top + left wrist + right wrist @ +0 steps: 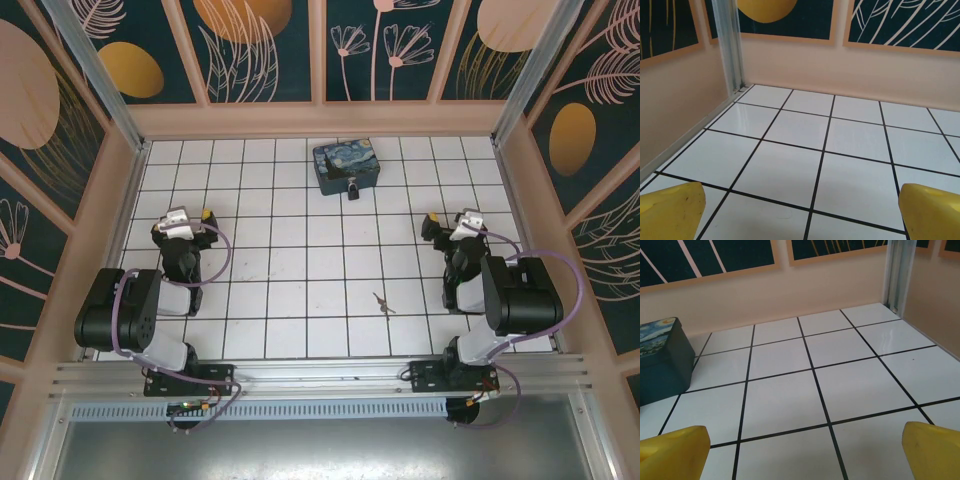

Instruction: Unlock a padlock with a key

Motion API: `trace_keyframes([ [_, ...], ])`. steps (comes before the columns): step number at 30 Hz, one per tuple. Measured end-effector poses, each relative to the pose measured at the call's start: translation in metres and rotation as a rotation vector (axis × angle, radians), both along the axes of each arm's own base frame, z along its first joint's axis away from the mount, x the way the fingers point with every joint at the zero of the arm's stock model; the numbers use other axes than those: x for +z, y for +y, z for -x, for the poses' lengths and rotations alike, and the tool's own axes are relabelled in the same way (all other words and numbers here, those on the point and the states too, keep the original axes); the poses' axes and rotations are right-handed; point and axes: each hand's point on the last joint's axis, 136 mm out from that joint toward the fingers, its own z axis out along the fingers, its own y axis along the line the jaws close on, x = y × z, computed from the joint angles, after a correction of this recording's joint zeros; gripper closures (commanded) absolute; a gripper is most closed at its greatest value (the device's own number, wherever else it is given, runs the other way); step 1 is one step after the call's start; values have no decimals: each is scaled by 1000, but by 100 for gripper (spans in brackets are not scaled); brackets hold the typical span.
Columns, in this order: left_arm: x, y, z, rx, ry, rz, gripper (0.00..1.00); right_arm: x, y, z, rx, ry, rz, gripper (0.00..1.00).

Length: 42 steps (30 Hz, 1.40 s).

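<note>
Padlock (353,188) is in neither of your grippers; it is the farthest task item from the arm bases.

Nearest to the bases, the key (379,302) lies flat on the white tiled table (290,265), at about 5 o'clock from the table's middle in the top view. Nothing touches it. It sits at about 7 o'clock from your right gripper (458,220), well apart from it.

Next out, your two grippers are level with each other. The left gripper (185,218) is at 9 o'clock from the table's middle and the right gripper at 3 o'clock. Both are released, fingers spread wide, nothing between them. In the left wrist view the left gripper (800,215) has its yellow fingers at the 7 and 5 o'clock corners, with bare tiles between and the corner post (730,45) at 11 o'clock. In the right wrist view the right gripper (802,452) is spread the same way over bare tiles, with the painted box (660,360) at the 9 o'clock edge.

Farthest, the blue swirl-painted box (345,165) stands at about 12 o'clock from the table's middle, near the back wall (320,118). The padlock, dark body with a thin silvery shackle, is right against the box's 6 o'clock face. You cannot tell whether it hangs from the box or rests on the tile. It is well apart from the key and from both grippers.
</note>
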Motion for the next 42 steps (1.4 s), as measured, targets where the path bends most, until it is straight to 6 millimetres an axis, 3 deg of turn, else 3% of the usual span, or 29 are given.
trace_keyframes([
  [33,-2,2,0,9,23,1,1,-3,7,-4,43,38,-6,1],
  [35,7,8,-7,53,57,17,1,10,8,-16,45,64,-11,1],
  [36,20,11,-18,76,67,34,1,27,8,-26,47,61,-23,2],
  [39,78,10,-61,96,38,117,1,94,17,-61,93,-4,-77,6],
  [42,116,-8,-89,64,21,225,1,136,36,-93,180,-23,-158,8],
])
